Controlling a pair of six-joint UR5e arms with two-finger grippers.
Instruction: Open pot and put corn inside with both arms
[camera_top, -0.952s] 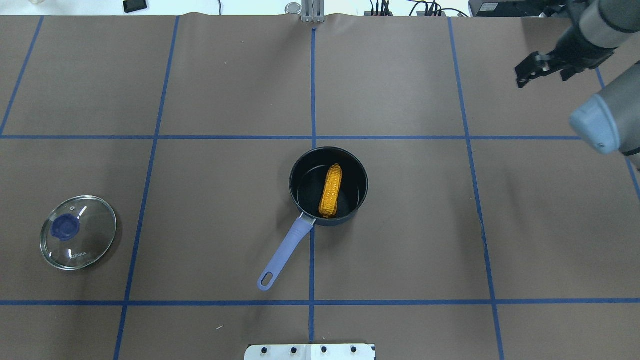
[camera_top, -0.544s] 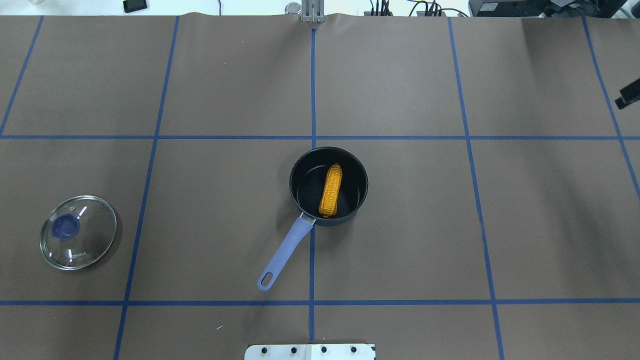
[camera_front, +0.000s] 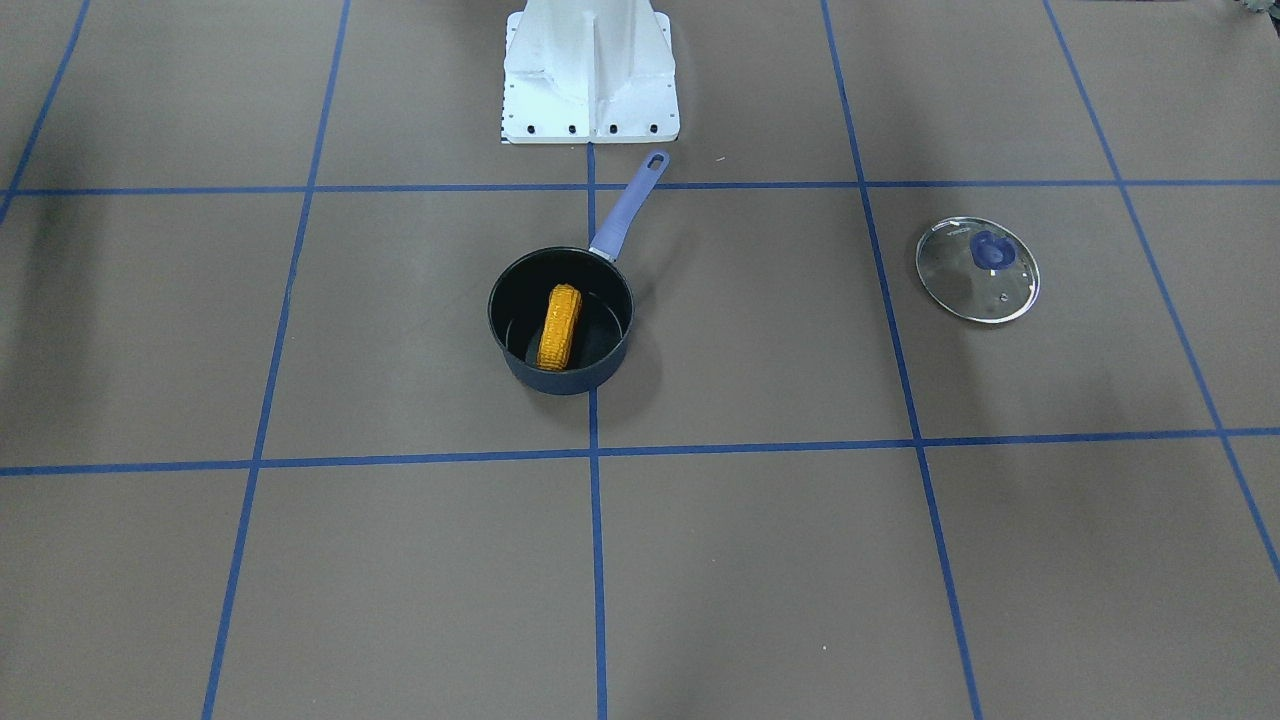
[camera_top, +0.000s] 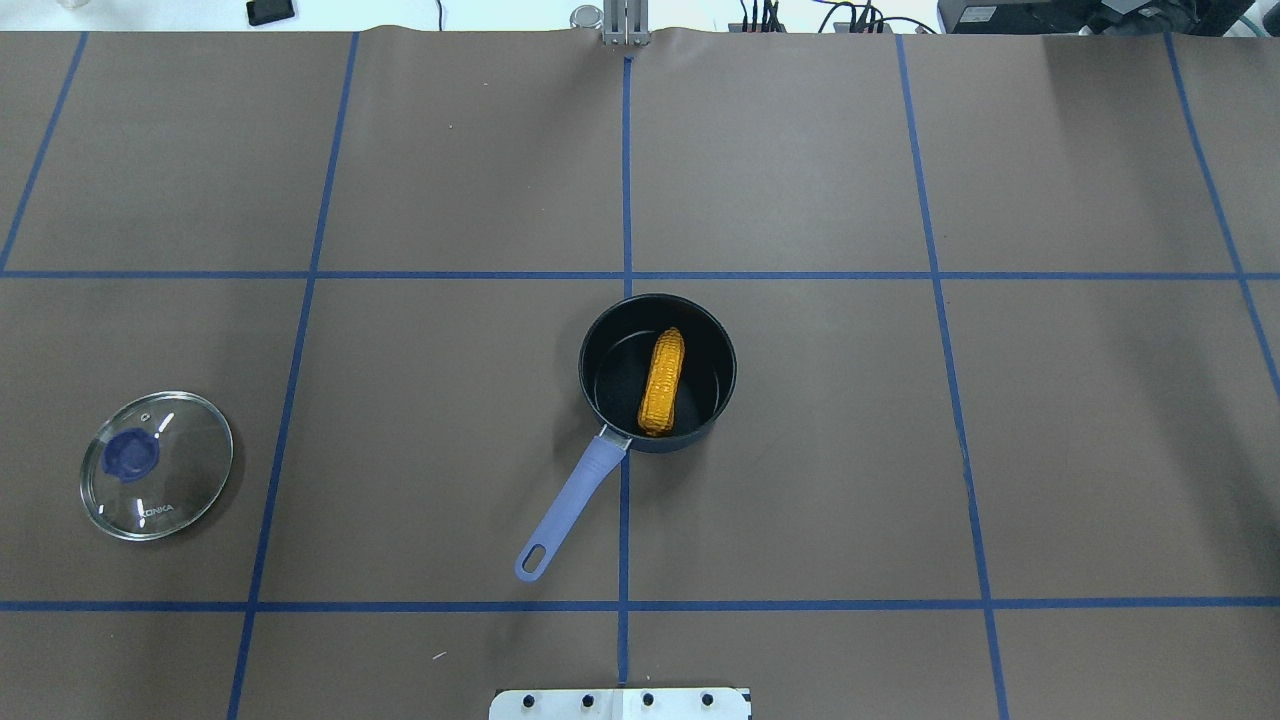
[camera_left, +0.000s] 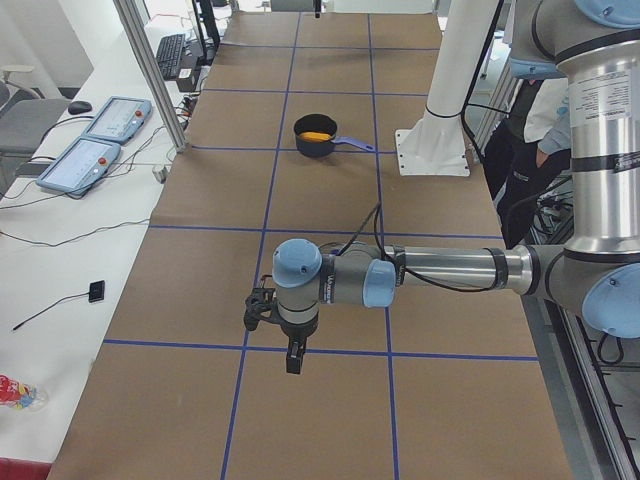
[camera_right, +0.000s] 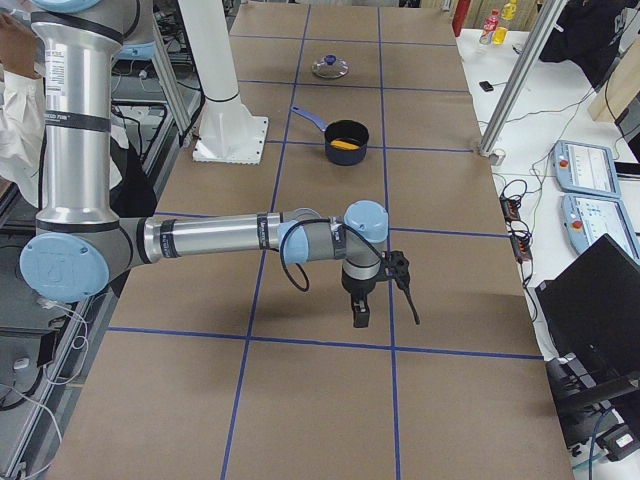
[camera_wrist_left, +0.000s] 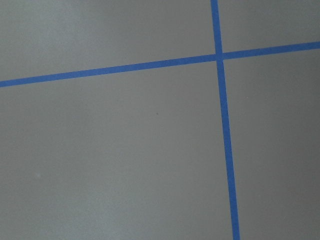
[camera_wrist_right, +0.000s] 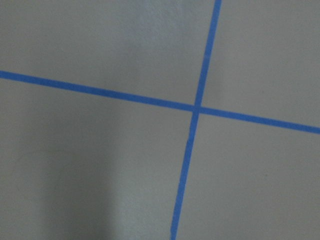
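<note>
The orange-yellow corn (camera_top: 662, 382) lies inside the open dark pot (camera_top: 724, 352) with its lilac handle (camera_top: 570, 500), at the table's middle; the corn (camera_front: 560, 326) and pot (camera_front: 512, 300) show in the front view too. The glass lid (camera_top: 157, 465) with a blue knob lies flat on the table, far to the pot's left. My left gripper (camera_left: 275, 335) shows only in the exterior left view and my right gripper (camera_right: 383, 298) mainly in the exterior right view. Both hang over bare table at opposite ends, far from the pot. They are both open.
Brown table cover with a blue tape grid (camera_top: 627, 275). The white base plate (camera_top: 620, 703) sits at the near edge. Both wrist views show only cover and tape lines. Control boxes and cables (camera_left: 95, 140) lie beyond the far table edge.
My right arm and gripper, seen at the overhead view's upper right a second ago, have moved out of that view to the right. Pot, corn and lid have not moved.
</note>
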